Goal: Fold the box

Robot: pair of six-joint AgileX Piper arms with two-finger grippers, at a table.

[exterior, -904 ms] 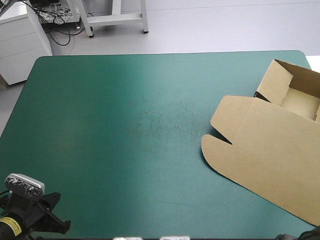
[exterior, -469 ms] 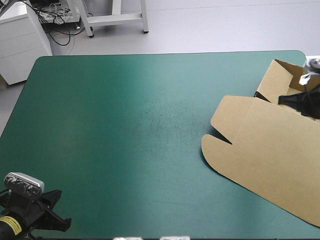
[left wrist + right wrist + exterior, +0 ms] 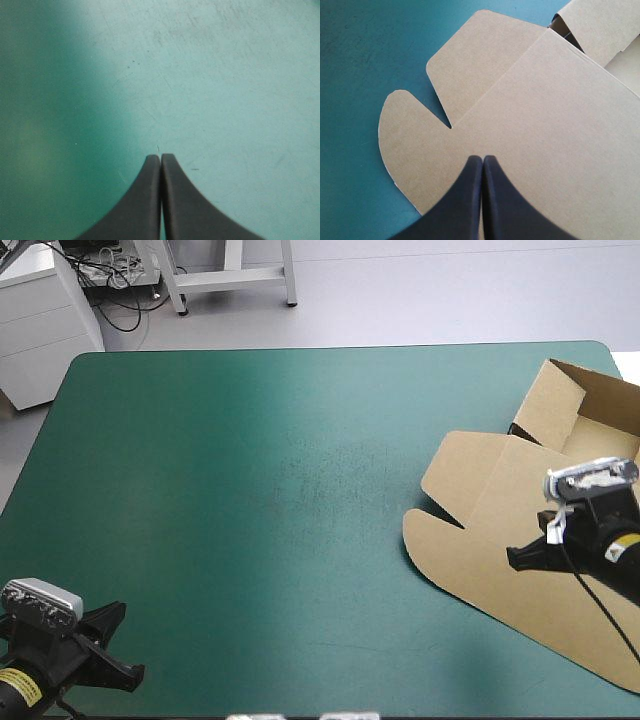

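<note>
Box: open tray with lid flat on teal-green cover, right part cut off from view. Right gripper: pressed together above lid; no contact with board. Left gripper: pressed together, well apart from box.

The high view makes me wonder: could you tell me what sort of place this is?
Probably a robotics test bench: a table with a teal-green cover, a part-folded brown cardboard box, and the left gripper and right gripper with black fingers.

Box plain brown all over. Cover teal-green with faint pale scuffs mid-table. Fingers solid black
</note>
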